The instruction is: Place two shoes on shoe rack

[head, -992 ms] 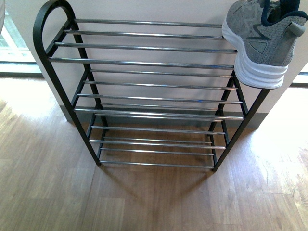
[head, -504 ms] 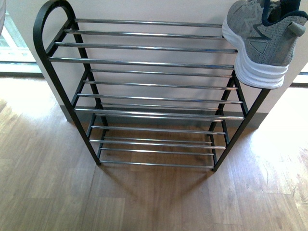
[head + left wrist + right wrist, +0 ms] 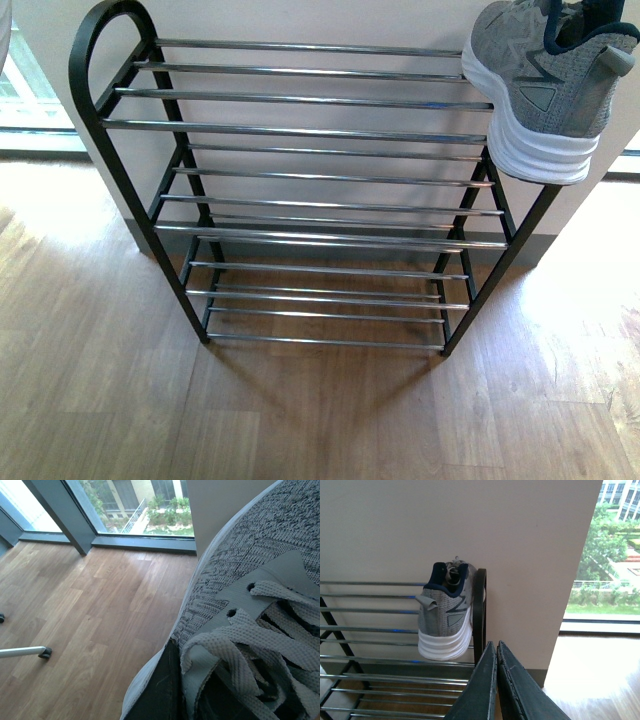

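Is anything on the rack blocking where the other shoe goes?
Nothing visible. The black-framed shoe rack with chrome rods holds only one white-soled grey knit sneaker at its right end; the remaining top rods are bare. The second grey sneaker fills the left wrist view.

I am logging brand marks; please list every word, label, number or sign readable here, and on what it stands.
None can be read.
The sneaker on the shoe rack shows only a triangular patch and zigzag lines, no letters.
The second sneaker, in the left wrist view, shows only knit and laces.
The rack bears no label.
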Tool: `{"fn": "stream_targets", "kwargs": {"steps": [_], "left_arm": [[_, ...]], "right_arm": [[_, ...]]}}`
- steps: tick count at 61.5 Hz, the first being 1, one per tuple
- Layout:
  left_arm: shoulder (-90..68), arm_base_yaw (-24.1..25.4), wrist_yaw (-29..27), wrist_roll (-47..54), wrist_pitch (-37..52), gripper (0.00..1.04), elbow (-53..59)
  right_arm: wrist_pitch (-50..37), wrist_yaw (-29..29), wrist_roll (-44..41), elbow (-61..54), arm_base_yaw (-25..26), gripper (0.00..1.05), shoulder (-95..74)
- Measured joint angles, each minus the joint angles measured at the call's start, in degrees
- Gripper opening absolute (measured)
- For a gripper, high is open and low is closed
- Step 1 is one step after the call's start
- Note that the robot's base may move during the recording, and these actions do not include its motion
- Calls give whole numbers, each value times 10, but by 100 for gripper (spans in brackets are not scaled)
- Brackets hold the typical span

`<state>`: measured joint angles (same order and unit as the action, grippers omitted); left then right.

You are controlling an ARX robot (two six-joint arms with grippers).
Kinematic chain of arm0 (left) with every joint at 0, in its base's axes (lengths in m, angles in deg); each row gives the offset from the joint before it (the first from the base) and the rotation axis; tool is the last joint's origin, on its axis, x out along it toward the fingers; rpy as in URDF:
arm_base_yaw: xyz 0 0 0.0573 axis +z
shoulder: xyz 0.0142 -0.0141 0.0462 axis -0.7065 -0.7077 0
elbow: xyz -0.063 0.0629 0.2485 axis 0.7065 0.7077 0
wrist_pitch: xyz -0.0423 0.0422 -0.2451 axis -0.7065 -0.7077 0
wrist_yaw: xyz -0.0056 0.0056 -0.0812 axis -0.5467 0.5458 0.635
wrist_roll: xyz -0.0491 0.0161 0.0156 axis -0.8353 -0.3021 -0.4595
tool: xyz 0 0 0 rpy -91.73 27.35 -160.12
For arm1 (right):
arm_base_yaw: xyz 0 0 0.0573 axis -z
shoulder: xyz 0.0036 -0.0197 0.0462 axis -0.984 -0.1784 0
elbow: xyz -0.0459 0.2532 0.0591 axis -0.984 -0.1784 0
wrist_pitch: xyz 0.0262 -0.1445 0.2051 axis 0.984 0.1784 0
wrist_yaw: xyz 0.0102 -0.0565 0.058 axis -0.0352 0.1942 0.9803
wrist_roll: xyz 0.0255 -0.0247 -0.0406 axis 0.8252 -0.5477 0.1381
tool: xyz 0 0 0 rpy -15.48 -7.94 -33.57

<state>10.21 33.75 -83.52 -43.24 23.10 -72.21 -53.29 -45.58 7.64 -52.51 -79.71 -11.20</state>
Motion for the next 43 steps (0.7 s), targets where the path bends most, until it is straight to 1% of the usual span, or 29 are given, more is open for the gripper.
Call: {"fn": "stream_targets", "kwargs": {"steps": [24, 43], "left_arm": [[0, 0, 0, 0, 0, 1, 0], [0, 0, 0, 0, 0, 1, 0]], "right_arm": [[87, 0, 0, 0, 0, 1, 89], [132, 0, 0, 0, 0, 1, 134]]}}
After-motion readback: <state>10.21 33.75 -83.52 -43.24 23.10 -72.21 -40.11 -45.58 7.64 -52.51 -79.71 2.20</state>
